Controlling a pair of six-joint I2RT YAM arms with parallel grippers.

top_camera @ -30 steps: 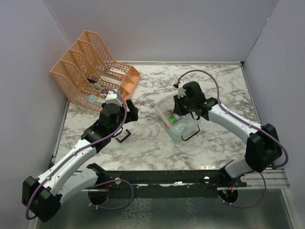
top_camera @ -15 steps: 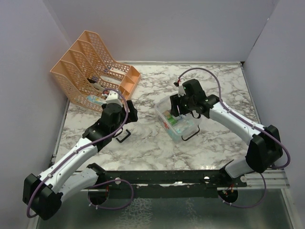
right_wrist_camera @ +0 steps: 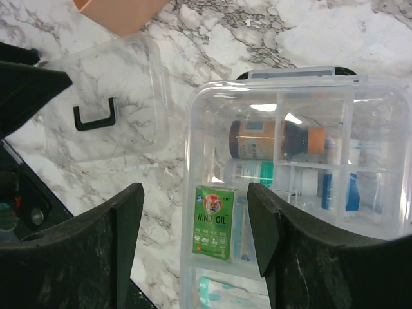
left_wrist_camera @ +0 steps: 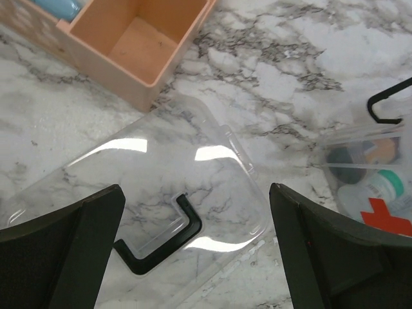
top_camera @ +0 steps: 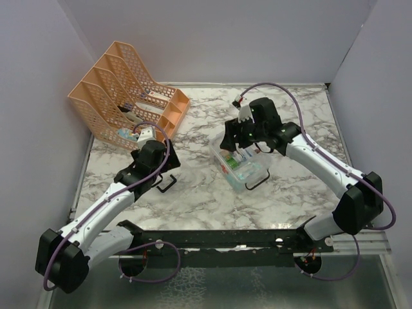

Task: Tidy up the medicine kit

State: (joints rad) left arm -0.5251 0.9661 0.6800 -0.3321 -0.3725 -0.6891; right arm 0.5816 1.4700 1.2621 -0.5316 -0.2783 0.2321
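The right gripper (right_wrist_camera: pixel 193 193) is hovering over the open medicine kit (right_wrist_camera: pixel 188 161), its two fingers standing well apart with nothing caught between them. Directly beneath it, inside the kit, a green box (right_wrist_camera: pixel 214 222) marked "WIND OIL" is lying flat. Just beyond that, a brown bottle (right_wrist_camera: pixel 267 140) with an orange cap and a white bottle (right_wrist_camera: pixel 254 174) with teal print are lying on their sides, one beside the other. The kit is sitting near the middle of the bench (top_camera: pixel 296 187), a little toward the right edge and turned at an angle, with a black loop (top_camera: pixel 257 180) hanging off its near-right end. The right arm is reaching in over it from the near right corner.

The left gripper (left_wrist_camera: pixel 194 193) is hanging above the clear lid (left_wrist_camera: pixel 161 161), fingers spread wide and gripping nothing. The lid is lying flat on the bench, apart from the kit and to its left, with a black handle (left_wrist_camera: pixel 164 235) showing in its middle. Just beyond the lid, the peach mesh rack (top_camera: pixel 122 90) is standing in the far left corner, its low open compartment (left_wrist_camera: pixel 138 38) sitting nearest the lid.
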